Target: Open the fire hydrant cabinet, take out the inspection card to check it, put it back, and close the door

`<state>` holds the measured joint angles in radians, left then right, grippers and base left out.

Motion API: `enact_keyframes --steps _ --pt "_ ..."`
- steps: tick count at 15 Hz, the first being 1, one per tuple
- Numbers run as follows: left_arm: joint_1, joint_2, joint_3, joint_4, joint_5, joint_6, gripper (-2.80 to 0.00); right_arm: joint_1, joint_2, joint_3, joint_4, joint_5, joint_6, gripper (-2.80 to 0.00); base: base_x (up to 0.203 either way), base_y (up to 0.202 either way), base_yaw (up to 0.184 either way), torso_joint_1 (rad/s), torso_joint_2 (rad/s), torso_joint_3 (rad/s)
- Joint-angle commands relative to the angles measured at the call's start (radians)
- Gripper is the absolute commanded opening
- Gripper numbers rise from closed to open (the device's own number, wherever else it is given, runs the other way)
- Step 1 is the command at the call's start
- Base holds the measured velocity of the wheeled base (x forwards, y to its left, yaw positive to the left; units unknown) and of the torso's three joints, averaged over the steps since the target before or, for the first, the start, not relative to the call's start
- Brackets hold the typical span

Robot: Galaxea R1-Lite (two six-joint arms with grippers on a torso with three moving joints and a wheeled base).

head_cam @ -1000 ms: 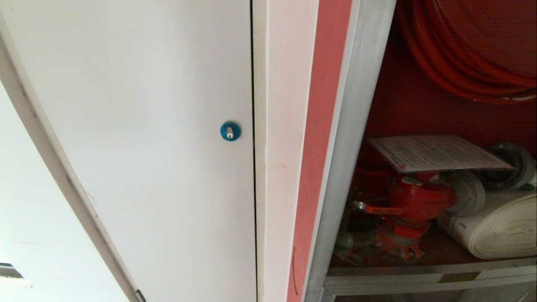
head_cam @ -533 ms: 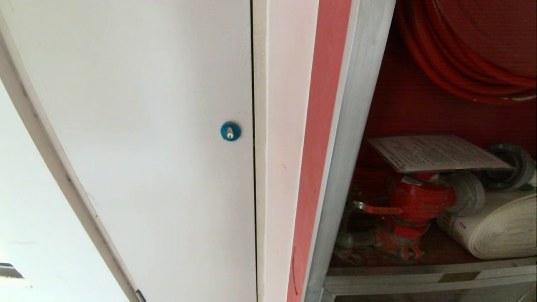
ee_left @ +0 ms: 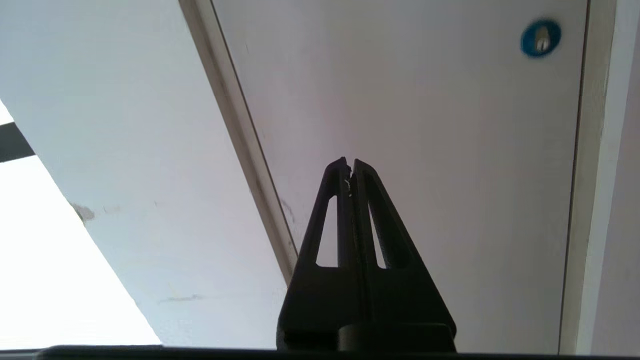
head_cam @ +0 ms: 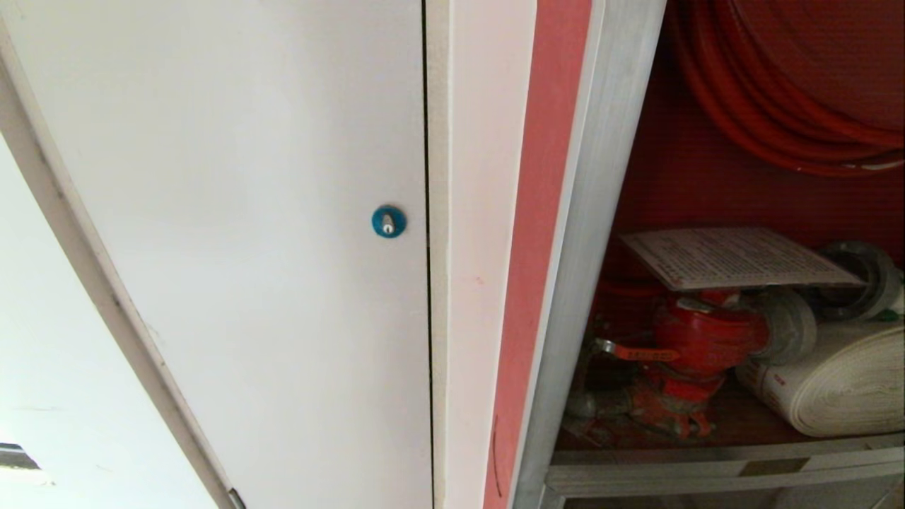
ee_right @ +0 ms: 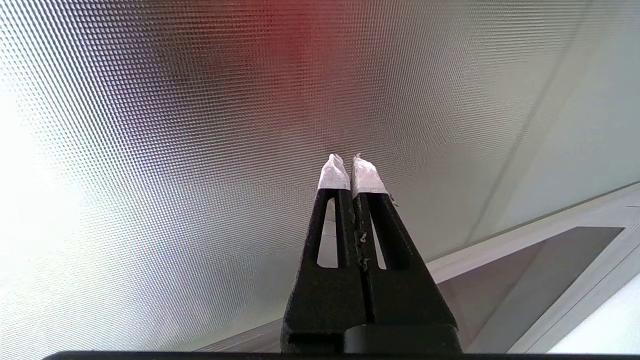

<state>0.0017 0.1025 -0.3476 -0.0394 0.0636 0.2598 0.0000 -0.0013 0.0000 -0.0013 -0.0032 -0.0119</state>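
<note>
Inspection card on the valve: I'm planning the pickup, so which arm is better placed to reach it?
Probably right. The inspection card lies in the cabinet on the robot's right; the left gripper faces the white door instead.

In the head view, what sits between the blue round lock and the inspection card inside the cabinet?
Head view: from the blue round lock toward the inspection card come a white jamb strip, a red edge strip, then the cabinet's aluminium frame post.

Head and left wrist views both closely face the white door (head_cam: pixel 247 247), sharing its blue lock (ee_left: pixel 540 38).
</note>
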Motion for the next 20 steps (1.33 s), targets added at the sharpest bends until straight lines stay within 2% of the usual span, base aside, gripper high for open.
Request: enact_keyframes --steps 1,4,6,9,11,15,20 --pt "0.001 -0.1 0.118 -0.007 -0.009 0.0 -2.8 0.0 0.0 0.0 0.0 0.0 0.0 -2.8 0.0 0.0 0.0 0.0 0.0 0.0" --pt "0.001 -0.104 0.272 -0.059 -0.018 -0.061 -2.8 0.0 0.0 0.0 0.0 0.0 0.0 -2.8 0.0 0.0 0.0 0.0 0.0 0.0" --pt "0.001 -0.104 0.348 -0.087 -0.02 -0.075 -2.8 0.0 0.0 0.0 0.0 0.0 0.0 -2.8 0.0 0.0 0.0 0.0 0.0 0.0" --pt "0.001 -0.104 0.354 -0.064 -0.059 -0.139 -2.8 0.0 -0.002 0.0 0.0 0.0 0.0 -2.8 0.0 0.0 0.0 0.0 0.0 0.0" --pt "0.001 -0.104 0.354 0.005 -0.062 -0.142 -2.8 0.0 0.0 0.0 0.0 0.0 0.0 -2.8 0.0 0.0 0.0 0.0 0.0 0.0" --pt "0.001 -0.104 0.355 0.02 -0.085 -0.198 -2.8 0.0 0.0 0.0 0.0 0.0 0.0 -2.8 0.0 0.0 0.0 0.0 0.0 0.0" --pt "0.001 -0.104 0.354 0.019 -0.085 -0.206 -2.8 0.0 0.0 0.0 0.0 0.0 0.0 -2.8 0.0 0.0 0.0 0.0 0.0 0.0"
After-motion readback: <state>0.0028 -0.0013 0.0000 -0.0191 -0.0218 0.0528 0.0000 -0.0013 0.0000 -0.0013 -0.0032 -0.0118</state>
